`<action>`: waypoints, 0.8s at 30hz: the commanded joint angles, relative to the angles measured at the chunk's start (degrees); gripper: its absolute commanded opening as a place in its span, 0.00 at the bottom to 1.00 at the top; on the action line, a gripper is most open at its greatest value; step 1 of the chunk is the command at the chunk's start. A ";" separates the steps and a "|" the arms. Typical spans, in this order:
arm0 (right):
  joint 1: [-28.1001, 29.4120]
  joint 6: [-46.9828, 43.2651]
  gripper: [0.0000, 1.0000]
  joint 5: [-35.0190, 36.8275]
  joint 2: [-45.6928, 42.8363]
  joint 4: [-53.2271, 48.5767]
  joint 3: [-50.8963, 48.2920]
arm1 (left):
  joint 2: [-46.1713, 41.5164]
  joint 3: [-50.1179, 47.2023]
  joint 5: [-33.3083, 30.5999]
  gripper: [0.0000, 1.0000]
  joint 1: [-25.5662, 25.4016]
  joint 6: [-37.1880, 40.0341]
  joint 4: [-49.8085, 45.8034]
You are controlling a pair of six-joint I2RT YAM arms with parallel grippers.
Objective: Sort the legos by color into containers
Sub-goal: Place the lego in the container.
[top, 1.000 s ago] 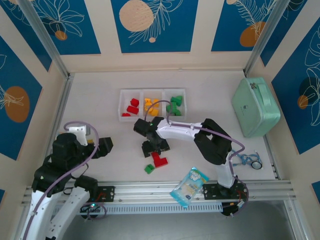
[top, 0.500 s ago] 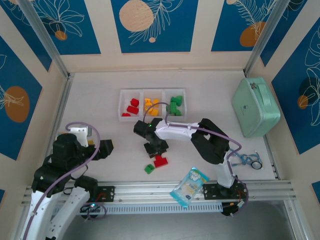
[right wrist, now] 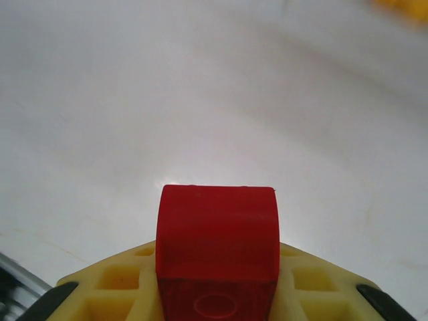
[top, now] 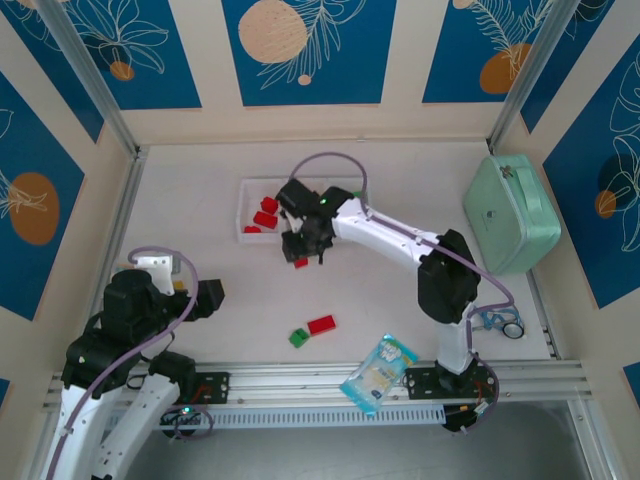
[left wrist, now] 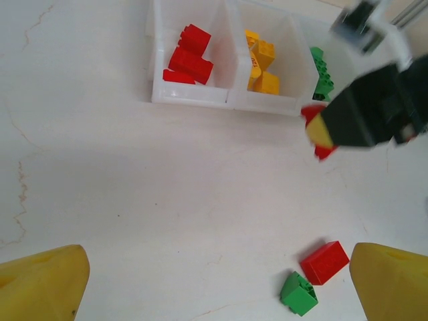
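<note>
From above, cannot see the middle and right containers (top: 258, 237) under the right arm (top: 385, 232); merely a sliver of the red brick (top: 301, 263) below the right gripper (top: 303, 252). In the left wrist view, right gripper blurred and clipped by the right edge, fingers (left wrist: 40, 284) of the left gripper (left wrist: 214, 287) cut by the bottom edge. In the right wrist view, red brick cropped at the bottom, yellow smear (right wrist: 408, 5) blurred at top right.

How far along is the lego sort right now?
Done: red bricks, yellow bricks and green bricks sit in separate bins. In hand: right tool grips a red lego near them. Left: loose red brick and loose green brick on the table.
</note>
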 commanded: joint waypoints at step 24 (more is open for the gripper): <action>-8.39 -18.38 0.55 -14.80 34.72 2.28 48.40 | 0.94 -1.65 -1.14 0.99 0.57 -1.41 1.43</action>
